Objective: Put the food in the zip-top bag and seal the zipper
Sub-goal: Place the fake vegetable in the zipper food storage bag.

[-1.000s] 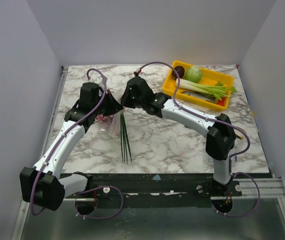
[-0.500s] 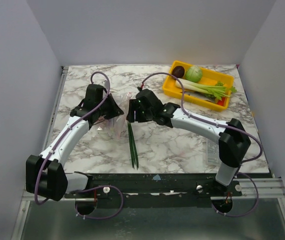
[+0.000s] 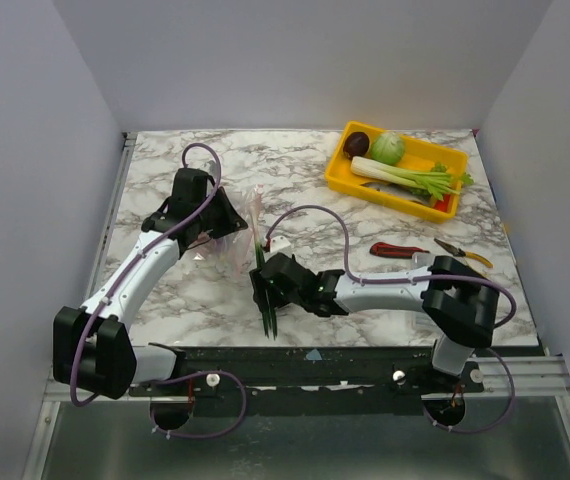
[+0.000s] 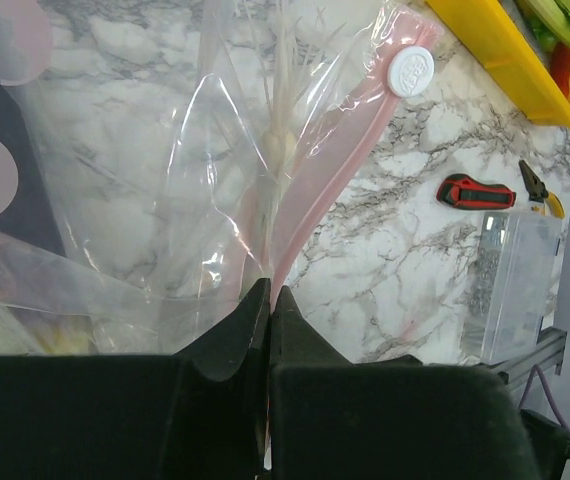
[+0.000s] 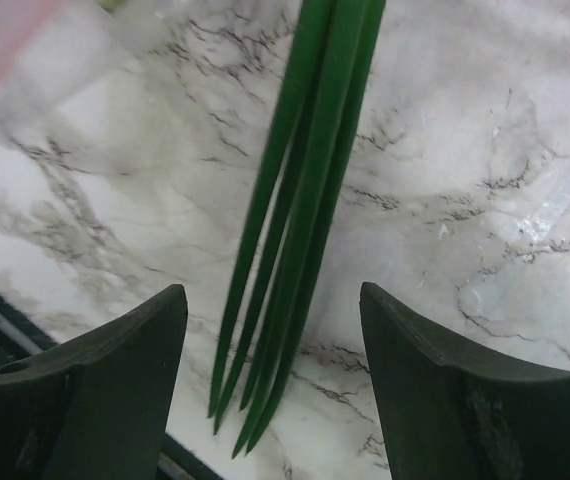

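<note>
Zipper point(image 4: 315, 190) within left tool point(image 4: 269, 300), wrist view

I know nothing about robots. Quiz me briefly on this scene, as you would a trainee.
1. True or false: the left hand is shut on the floppy see-through plastic bag's pale pink zipper strip.
2. What lies under the open right hand? A banana; B long dark green leaves; C spoon.
3. Fill in: the long white-green leek lies in the ____ tray.
Key: 1 true; 2 B; 3 yellow.
</note>
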Robot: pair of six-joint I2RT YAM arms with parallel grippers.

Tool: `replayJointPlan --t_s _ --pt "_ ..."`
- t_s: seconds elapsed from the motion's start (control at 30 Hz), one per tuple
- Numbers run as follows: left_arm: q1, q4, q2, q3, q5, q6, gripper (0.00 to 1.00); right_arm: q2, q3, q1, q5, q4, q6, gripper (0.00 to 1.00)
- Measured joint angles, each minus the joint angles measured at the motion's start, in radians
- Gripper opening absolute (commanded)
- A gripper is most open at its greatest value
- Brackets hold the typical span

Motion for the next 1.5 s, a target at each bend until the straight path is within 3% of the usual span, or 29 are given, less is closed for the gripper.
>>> replayJointPlan --t_s 0.1,0.23,0.3,0.37,0.5,0.73,1.1,1.5 --pt "0.000 0.002 0.000 0.000 -0.002 0.000 0.00 0.045 -0.019 0.028 0.084 0.025 -0.008 0.69" --pt "0.000 0.003 0.000 0.000 -0.002 0.000 0.00 0.074 -0.019 0.043 0.189 0.062 -0.029 0.56" --pt "0.000 0.003 0.000 0.000 -0.002 0.000 0.00 0.077 -0.019 0.045 0.218 0.077 -0.036 0.43" --pt "0.000 0.004 0.000 0.000 -0.002 0.001 0.00 0.077 -0.019 0.045 0.230 0.090 -0.047 0.21" --pt "0.000 0.005 -0.002 0.000 -0.002 0.002 0.00 0.066 -0.019 0.047 0.231 0.082 -0.060 0.00" --pt "0.000 0.009 -0.042 0.000 -0.003 0.021 0.00 -0.087 0.031 0.047 0.140 -0.077 -0.056 0.00" --pt "0.000 0.011 -0.171 -0.001 -0.010 0.083 0.00 -0.064 0.403 -0.013 -0.423 -0.496 0.041 0.00" --pt "0.000 0.027 -0.218 -0.004 -0.009 0.140 0.00 -0.064 0.446 -0.271 -0.889 -0.562 0.276 0.00"
